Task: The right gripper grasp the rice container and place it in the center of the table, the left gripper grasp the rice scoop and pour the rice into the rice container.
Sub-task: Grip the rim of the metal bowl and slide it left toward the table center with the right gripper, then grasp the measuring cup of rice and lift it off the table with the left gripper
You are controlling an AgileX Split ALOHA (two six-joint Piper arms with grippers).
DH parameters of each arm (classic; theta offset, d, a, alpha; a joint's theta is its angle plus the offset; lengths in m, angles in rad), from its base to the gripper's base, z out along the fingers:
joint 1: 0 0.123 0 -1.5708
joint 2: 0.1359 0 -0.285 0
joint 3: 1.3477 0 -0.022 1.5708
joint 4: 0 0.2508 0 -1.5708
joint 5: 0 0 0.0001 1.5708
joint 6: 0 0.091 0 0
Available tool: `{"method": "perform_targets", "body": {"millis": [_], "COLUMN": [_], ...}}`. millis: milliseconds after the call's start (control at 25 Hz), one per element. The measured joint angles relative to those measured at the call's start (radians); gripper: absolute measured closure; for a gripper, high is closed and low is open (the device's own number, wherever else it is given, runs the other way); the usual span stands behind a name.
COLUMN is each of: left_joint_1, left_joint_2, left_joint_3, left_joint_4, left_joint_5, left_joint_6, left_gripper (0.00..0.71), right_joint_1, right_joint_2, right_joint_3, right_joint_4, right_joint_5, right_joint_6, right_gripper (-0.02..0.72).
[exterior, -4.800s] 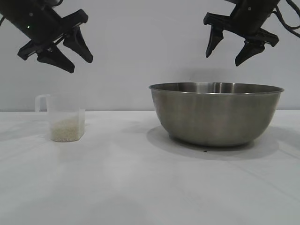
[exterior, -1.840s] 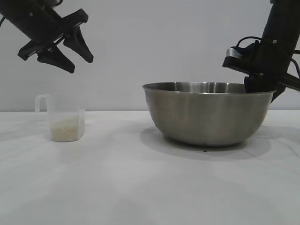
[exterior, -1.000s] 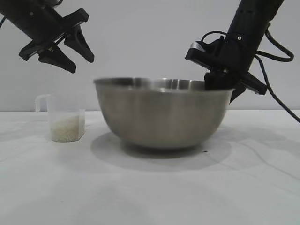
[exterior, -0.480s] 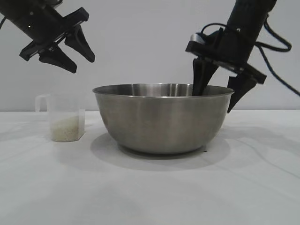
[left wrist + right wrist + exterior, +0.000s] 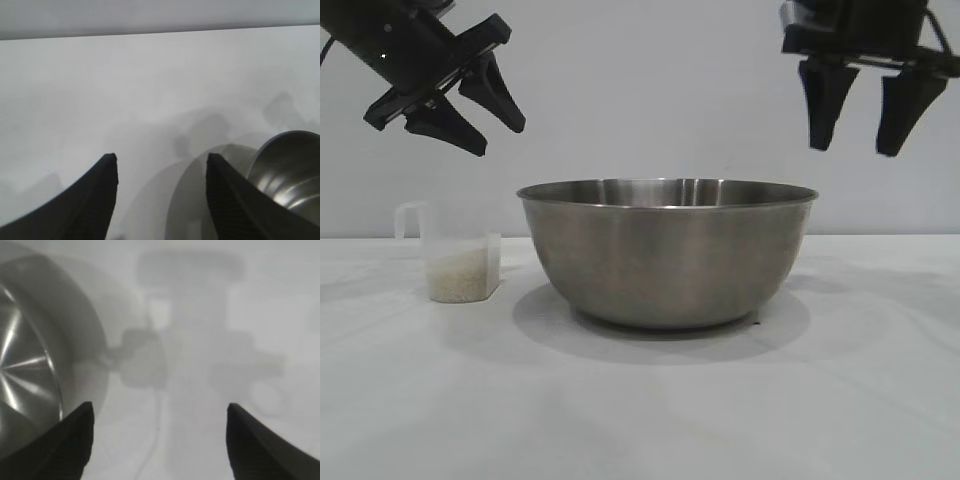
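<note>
The rice container point(image 5: 667, 250), a large steel bowl, stands on the white table point(image 5: 640, 420) at mid-table. Its rim also shows in the left wrist view point(image 5: 290, 170) and the right wrist view point(image 5: 30, 365). My right gripper point(image 5: 852, 148) hangs open high above the bowl's right rim, nothing between its fingers point(image 5: 159, 412). The rice scoop point(image 5: 457, 255), a clear plastic cup with a loop handle, stands left of the bowl with rice point(image 5: 460, 277) in its bottom. My left gripper point(image 5: 496, 138) hovers open above the scoop, tilted, empty point(image 5: 161, 161).
A plain grey wall point(image 5: 650, 100) backs the table. Bare tabletop lies in front of the bowl and to its right. A small gap separates the scoop from the bowl's left side.
The right gripper slid the bowl left to mid-table, then opened, let go of the rim and rose up and to the right. The left gripper stayed put.
</note>
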State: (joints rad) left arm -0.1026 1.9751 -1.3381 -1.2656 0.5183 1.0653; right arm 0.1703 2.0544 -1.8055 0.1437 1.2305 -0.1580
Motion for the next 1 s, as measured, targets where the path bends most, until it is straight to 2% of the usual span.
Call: {"method": "perform_targets", "body": {"millis": [240,520,1000], "left_joint_1": [0.0,0.0,0.0], "left_joint_2": [0.0,0.0,0.0], "left_joint_3": [0.0,0.0,0.0], "left_joint_4": [0.0,0.0,-0.002], "left_joint_5": [0.0,0.0,0.006], "left_joint_6": [0.0,0.0,0.0], "left_gripper": [0.324,0.324,0.324], "right_joint_1": [-0.077,-0.153,-0.154], "right_joint_2": [-0.116,-0.327,-0.831], "right_joint_3": [0.092,0.303,0.67], "right_joint_4": [-0.028,-0.033,-0.032], "right_joint_5": [0.002,0.002,0.009], "right_joint_6": [0.01,0.012,0.012], "right_gripper": [0.232,0.232,0.232]}}
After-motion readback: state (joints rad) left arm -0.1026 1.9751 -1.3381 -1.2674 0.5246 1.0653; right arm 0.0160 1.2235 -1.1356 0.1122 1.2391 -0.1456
